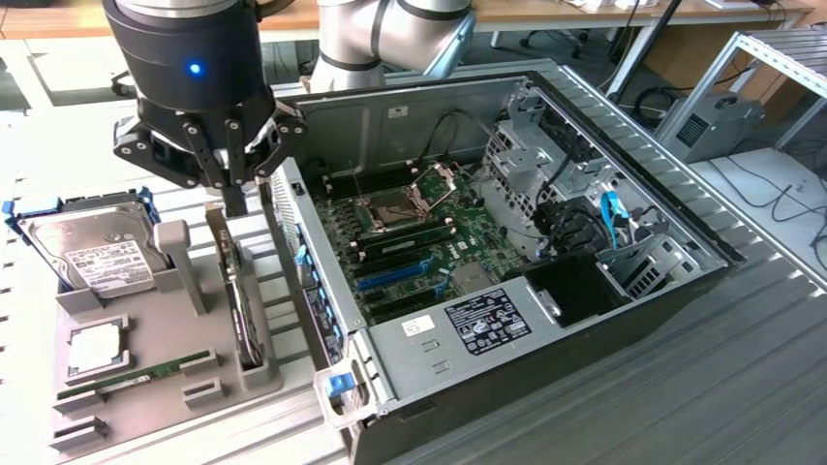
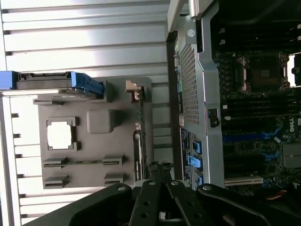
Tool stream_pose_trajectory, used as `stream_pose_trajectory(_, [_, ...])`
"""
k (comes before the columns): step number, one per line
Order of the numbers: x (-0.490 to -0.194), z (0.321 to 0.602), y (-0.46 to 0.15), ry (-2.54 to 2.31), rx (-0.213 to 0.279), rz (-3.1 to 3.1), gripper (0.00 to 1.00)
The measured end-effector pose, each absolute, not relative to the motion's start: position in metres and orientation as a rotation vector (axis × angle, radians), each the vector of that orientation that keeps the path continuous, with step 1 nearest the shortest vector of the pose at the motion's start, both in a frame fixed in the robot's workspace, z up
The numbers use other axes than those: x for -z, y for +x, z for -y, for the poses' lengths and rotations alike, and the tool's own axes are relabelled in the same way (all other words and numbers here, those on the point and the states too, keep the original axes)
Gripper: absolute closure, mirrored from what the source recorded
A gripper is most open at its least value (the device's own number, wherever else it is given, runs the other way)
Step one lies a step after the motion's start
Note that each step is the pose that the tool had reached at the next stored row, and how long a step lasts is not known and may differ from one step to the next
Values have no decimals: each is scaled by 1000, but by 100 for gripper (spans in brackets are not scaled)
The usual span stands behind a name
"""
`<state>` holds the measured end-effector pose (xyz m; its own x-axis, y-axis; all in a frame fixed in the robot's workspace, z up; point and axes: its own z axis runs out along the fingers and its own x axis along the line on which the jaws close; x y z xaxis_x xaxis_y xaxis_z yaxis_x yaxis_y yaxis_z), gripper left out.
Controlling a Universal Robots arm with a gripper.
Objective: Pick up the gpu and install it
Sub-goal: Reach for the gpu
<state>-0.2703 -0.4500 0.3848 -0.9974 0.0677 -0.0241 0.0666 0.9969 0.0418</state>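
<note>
On the grey holder tray [image 1: 142,334] at the left, the gpu [image 1: 243,310], a flat black card, stands on edge with its long axis running near to far. The tool [image 1: 234,205], fingers pinched together, hangs at the card's far end; contact is unclear. The open black computer case [image 1: 375,121] lies just right.

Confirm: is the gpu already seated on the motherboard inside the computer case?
No, the gpu stands on edge in the grey tray outside the open case, with the gripper closed at its top edge.
</note>
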Motion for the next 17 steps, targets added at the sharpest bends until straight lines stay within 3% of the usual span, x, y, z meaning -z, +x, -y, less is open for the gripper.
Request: stream_pose_trajectory(17, [-383, 471, -272, 105, -64, -3114, 89])
